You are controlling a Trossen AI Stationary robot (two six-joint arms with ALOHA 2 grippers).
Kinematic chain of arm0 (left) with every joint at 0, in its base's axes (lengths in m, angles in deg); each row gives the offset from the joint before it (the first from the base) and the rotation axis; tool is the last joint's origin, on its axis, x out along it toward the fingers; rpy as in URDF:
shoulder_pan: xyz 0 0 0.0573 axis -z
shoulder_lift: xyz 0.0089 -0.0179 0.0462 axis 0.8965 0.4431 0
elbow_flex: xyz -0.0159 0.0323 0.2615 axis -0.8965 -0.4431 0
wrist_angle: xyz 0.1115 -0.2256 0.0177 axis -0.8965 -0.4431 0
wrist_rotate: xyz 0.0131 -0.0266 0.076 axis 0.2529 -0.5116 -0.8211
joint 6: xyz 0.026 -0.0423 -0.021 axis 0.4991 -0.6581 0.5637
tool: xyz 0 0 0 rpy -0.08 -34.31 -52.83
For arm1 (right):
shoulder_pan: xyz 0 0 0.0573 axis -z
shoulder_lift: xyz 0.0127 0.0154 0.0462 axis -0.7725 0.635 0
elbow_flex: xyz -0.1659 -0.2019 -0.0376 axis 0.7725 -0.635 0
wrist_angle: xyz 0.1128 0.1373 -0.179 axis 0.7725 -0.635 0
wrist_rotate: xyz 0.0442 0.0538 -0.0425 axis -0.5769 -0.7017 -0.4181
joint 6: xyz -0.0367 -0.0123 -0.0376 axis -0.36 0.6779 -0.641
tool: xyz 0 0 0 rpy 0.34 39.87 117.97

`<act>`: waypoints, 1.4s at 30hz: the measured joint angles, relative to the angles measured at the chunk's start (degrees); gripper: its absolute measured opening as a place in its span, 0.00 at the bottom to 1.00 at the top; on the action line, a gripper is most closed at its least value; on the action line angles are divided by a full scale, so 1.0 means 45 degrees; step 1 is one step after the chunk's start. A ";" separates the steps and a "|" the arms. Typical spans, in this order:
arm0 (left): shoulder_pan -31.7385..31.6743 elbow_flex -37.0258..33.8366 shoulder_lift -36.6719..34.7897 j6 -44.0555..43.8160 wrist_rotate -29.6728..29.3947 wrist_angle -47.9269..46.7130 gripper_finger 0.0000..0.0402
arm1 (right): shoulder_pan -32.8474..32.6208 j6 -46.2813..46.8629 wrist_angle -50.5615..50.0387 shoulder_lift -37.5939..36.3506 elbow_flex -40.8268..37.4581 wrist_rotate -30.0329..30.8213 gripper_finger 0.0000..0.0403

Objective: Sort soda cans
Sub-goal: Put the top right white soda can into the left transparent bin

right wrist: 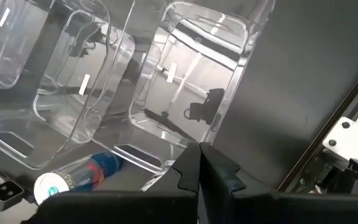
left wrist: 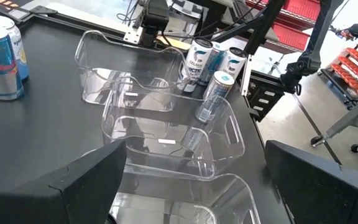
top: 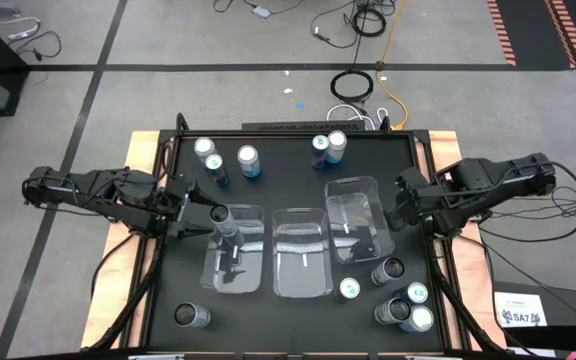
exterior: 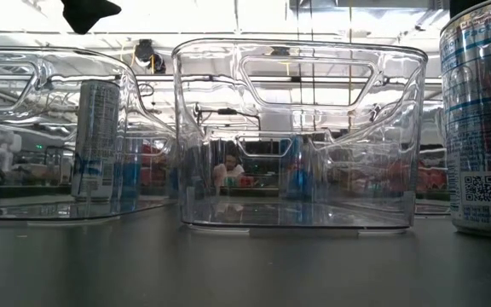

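Note:
Three clear bins stand side by side mid-table: left (top: 238, 262), middle (top: 301, 255) and right (top: 356, 218). One soda can (top: 223, 220) stands upright in the left bin, also seen as the can (exterior: 101, 141) in the low view. My left gripper (top: 204, 217) hovers open at that bin's left end, its fingers wide apart around nothing (left wrist: 196, 149). My right gripper (top: 400, 208) is shut and points down beside the right bin (right wrist: 191, 93), holding nothing (right wrist: 199, 155). Other cans stand at the far edge (top: 249, 160), near right (top: 415, 294) and near left (top: 193, 316).
A blue-and-silver can (left wrist: 2, 56) stands far of the bins. A white-topped can (right wrist: 73, 180) stands by the right bin's near end. Another can (exterior: 484, 119) is close to the low camera. Bare black tabletop (top: 268, 320) lies near the front edge. Cables (top: 353, 85) lie on the floor beyond.

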 joint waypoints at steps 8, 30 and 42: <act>0.0000 0.0000 0.0000 -0.0024 -0.0005 0.0000 0.97 | 0.0005 -0.0505 -0.0086 0.0016 0.0000 -0.0056 0.01; 0.0002 0.0000 0.0024 -0.0029 -0.0003 0.0000 0.97 | -0.0018 0.0302 -0.0309 0.0003 0.0005 0.0063 0.55; 0.0005 0.0000 0.0024 -0.0008 -0.0005 -0.0049 0.97 | -0.0627 0.0665 -0.0308 0.0003 0.0005 0.0264 0.96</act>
